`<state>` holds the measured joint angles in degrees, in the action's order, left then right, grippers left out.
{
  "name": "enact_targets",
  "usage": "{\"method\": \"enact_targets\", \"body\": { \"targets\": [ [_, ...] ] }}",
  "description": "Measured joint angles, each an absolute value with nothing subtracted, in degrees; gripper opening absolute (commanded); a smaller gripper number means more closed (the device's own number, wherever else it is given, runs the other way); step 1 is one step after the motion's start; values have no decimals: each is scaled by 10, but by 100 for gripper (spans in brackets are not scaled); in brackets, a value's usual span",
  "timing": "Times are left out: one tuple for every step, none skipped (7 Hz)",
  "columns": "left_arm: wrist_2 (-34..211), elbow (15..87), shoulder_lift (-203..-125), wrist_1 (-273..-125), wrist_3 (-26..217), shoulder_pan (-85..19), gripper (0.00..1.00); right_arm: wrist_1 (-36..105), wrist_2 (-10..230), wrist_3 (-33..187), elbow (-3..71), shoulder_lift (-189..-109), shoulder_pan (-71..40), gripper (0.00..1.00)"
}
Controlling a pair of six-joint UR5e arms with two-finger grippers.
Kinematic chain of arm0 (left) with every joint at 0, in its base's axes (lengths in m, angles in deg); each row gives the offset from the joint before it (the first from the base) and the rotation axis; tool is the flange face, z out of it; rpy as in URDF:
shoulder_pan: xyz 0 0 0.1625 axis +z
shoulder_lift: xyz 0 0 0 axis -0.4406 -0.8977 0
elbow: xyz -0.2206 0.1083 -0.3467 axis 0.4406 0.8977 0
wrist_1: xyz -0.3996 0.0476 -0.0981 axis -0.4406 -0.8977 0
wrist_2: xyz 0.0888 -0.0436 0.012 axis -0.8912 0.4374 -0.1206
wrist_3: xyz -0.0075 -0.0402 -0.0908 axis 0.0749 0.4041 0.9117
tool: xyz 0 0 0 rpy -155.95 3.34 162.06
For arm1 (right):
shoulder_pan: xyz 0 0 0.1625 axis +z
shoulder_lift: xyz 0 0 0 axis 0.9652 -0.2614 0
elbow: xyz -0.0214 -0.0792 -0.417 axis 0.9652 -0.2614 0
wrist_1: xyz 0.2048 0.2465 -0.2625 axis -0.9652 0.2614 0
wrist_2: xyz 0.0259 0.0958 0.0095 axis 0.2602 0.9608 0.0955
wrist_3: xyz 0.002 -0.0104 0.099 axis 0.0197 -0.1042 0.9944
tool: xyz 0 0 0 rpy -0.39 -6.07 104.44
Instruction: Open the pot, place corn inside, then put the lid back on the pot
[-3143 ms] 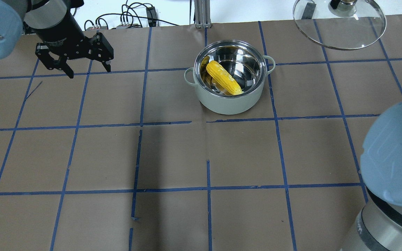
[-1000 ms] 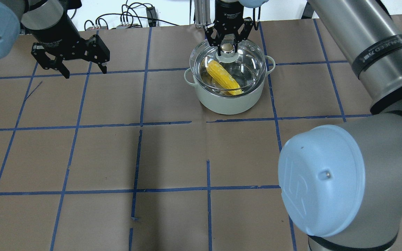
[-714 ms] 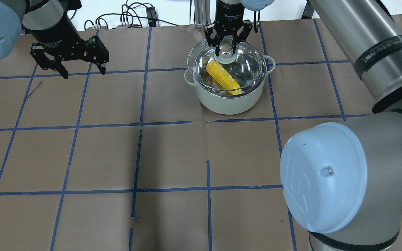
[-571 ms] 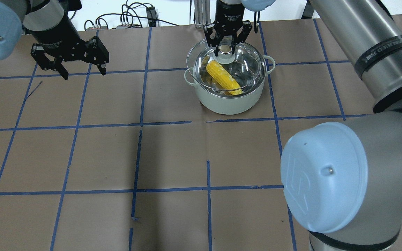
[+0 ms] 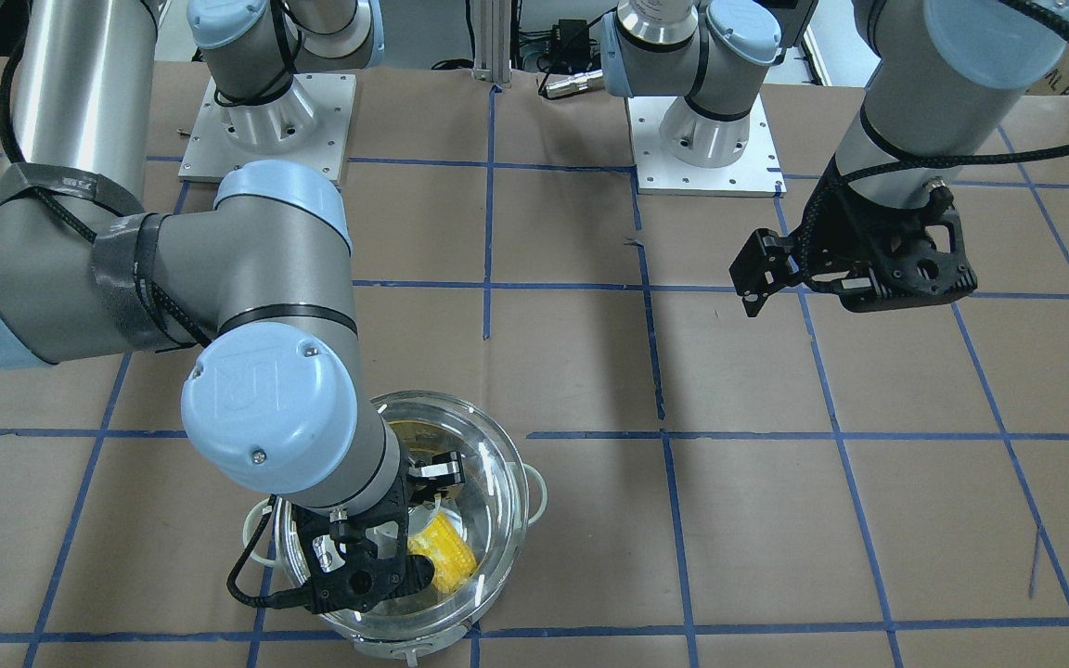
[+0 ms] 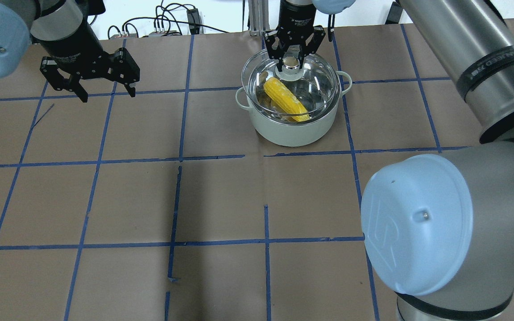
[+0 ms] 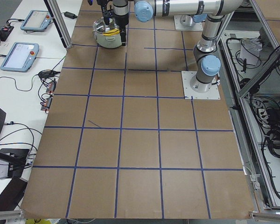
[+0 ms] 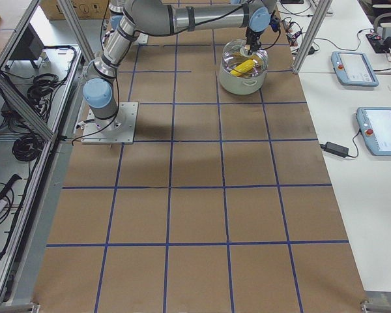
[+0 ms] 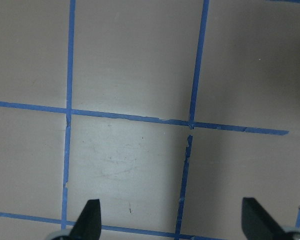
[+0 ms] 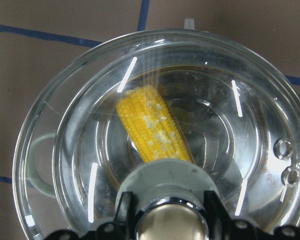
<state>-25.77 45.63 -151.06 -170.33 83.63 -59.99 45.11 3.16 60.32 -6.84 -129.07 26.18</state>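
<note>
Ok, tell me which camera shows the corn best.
The overhead exterior view: the whole corn shows, lying aslant in the pot, seen through the glass lid. The right wrist view is closer, but the knob hides one end. Front-facing, the right gripper covers part. Side views show a yellow speck; the left wrist none.

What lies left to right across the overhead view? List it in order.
In order: left gripper → pot → right arm's blue elbow cap. The corn, lid and right gripper overlap the pot, so they are left out.
</note>
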Motion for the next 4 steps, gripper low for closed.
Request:
{"method": "enact_targets", "body": {
  "targets": [
    [-258,456,-1510,-1703,836,-600,100,451,31,599,-68,-1291,260,5],
    [-258,456,-1509,-1704,836,-600,100,451,30,597,-66,-1291,260,5],
    [-259,455,-1509,-1704,836,-600,100,451,29,594,-63,-1291,259,5],
    [-267,455,-1509,-1704,836,-600,100,451,29,591,-61,-1291,257,5]
  ]
}}
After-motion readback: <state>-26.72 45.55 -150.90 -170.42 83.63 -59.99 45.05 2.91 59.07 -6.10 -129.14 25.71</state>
